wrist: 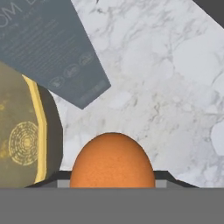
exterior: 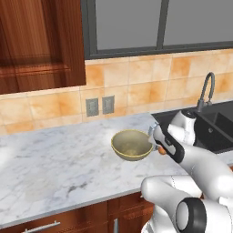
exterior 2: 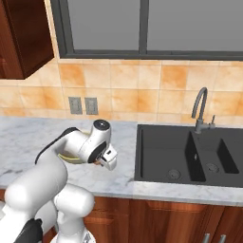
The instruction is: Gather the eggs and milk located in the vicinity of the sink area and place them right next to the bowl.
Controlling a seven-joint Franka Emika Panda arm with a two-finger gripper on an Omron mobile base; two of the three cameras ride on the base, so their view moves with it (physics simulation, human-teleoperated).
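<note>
An orange-brown egg sits between my gripper's fingertips, low over the marble counter. In the left base view my gripper hangs just right of the olive-gold bowl, with the egg showing at its tip. The hand view has the bowl close on the left. A grey-blue milk carton lies beside the bowl, beyond the egg. From the right base side, the arm hides most of the bowl and the gripper points down at the counter.
The dark sink with its grey gooseneck faucet lies to the right of the arm. Two wall outlets sit on the tiled backsplash behind the bowl. Bare marble counter stretches left of the bowl. A wooden cabinet hangs above.
</note>
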